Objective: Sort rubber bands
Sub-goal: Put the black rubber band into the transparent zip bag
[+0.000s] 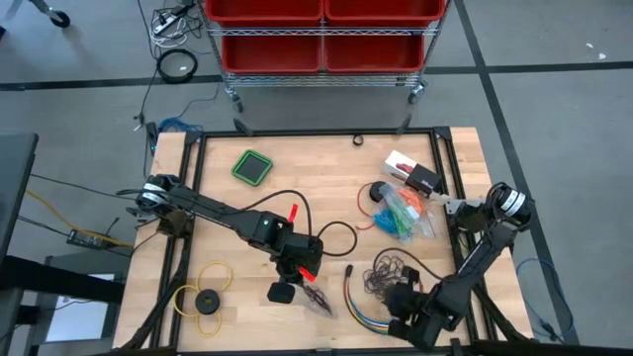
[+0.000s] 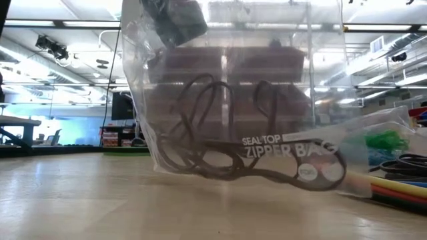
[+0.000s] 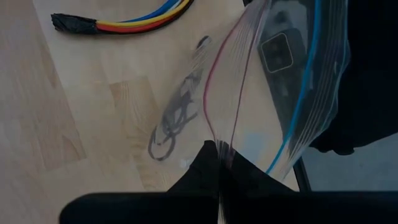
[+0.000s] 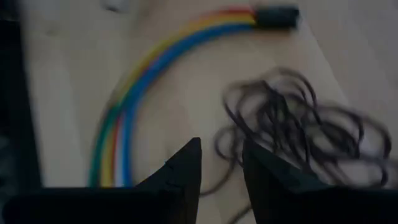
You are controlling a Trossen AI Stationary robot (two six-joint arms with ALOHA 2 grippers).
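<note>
Surface [image 1: 326, 168]: pale wood, dark frame; red bins on a rack at 12 o'clock.
Yellow ring [image 1: 203, 287]: 8 o'clock, around a black disc.
Green pad [image 1: 252, 166]: 11 o'clock.
Left gripper [image 3: 219, 163]: near 6 o'clock, fingers pinched together on the rim of a clear zipper bag [image 2: 233, 93].
Dark rubber bands [image 2: 220, 157]: several inside that bag.
Multicoloured cables [image 4: 134, 102]: 5 o'clock.
Right gripper [image 4: 222, 158]: 5 o'clock, fingers slightly apart, empty, just above a loose dark rubber band pile [image 4: 298, 124].
Coloured rubber bands [image 1: 401, 210]: bagged, 3 o'clock.
</note>
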